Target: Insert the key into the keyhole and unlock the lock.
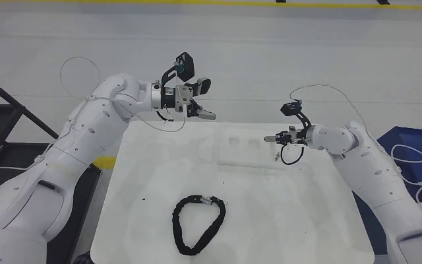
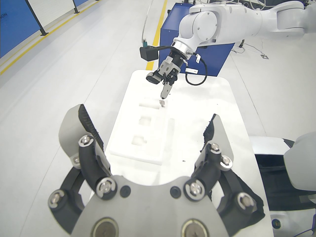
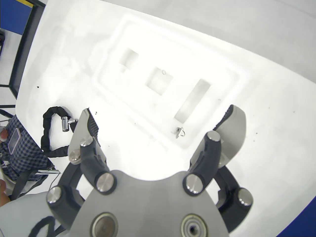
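Status: the task looks to be at the very start.

- The small silver metal key (image 3: 179, 132) lies flat on the white foam tray (image 3: 143, 109), just beside the end of the tray's long slot cutout. That is right of centre in the top view. Nothing grips it.
- Right hand (image 3: 158, 114): jaws spread wide, empty. It hangs over the tray with the key just below it. In the left wrist view one fingertip sits close above the key, apparently not touching it.
- Left hand (image 2: 147, 114): jaws also wide open, empty. It sits over the upper-left edge of the white worktop (image 1: 297, 218) in the top view, well apart from both key and lock.
- The black fabric-sleeved chain lock (image 3: 45, 134) lies in a closed loop at lower centre of the top view, well apart from the tray. Its silver lock cylinder (image 3: 65, 124) sits at the top of the loop. The keyhole is too small to make out.

Done: nothing, judging by the layout. The lock reads as closed and the key is not yet picked up.

Left, by the look of it:
1. Grasp the key.
2. Steady the lock body, probably with the left hand.
3. Line the key up with the keyhole.
4. Insert and turn.

The key is thin and lies flat on the foam, so the pick looks fiddly.
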Controlling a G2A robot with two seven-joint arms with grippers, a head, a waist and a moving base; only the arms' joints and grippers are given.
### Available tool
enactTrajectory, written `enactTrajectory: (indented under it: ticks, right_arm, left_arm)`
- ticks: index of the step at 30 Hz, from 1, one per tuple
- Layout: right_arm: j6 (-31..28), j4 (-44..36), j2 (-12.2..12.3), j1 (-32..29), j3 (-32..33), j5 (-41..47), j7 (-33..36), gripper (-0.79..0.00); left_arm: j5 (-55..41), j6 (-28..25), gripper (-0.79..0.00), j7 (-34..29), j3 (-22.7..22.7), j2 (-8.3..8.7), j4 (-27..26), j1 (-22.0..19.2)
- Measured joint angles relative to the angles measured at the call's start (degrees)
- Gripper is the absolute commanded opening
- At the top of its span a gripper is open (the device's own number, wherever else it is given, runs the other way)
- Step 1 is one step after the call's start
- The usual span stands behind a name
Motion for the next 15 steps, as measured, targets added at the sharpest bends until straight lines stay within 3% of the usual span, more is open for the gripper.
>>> enactTrajectory:
  ticks: [15]
  right_arm:
    - [8.00, 7.23, -3.10, 1.74, -3.82, 3.46, 3.18, 0.000]
  left_arm:
    - [0.00, 0.00, 0.000, 0.00, 0.00, 0.00, 0.00, 0.00]
